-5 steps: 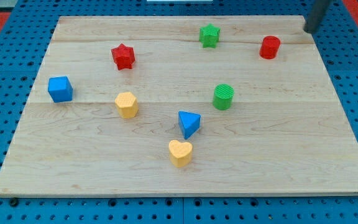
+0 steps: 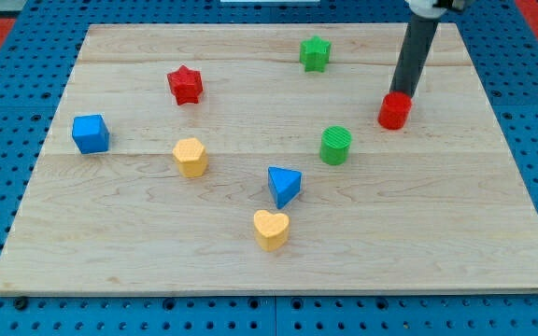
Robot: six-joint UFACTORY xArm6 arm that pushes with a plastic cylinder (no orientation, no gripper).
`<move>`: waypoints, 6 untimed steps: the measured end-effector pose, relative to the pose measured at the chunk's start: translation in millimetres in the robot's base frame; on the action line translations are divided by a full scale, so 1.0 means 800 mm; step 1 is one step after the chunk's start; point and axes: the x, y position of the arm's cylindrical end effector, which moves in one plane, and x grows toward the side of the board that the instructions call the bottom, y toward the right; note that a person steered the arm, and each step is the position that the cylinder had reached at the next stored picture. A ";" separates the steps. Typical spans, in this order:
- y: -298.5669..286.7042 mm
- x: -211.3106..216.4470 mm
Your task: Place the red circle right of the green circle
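Note:
The red circle (image 2: 394, 111) is a short red cylinder on the wooden board, right of centre. The green circle (image 2: 335, 146) stands a little below and to the left of it, with a small gap between them. My tip (image 2: 403, 95) is at the red circle's upper right edge, touching it from the view's top side. The dark rod rises from there toward the view's top.
Other blocks on the board (image 2: 493, 233): a green star (image 2: 315, 53) at the top, a red star (image 2: 185, 85), a blue cube (image 2: 91, 133) at the left, a yellow hexagon (image 2: 191, 157), a blue triangle (image 2: 284, 186) and a yellow heart (image 2: 271, 229).
My tip has come from the board's top right corner down to the red circle. The red circle has slid down and slightly left, closer to the green circle.

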 end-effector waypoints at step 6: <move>-0.085 0.073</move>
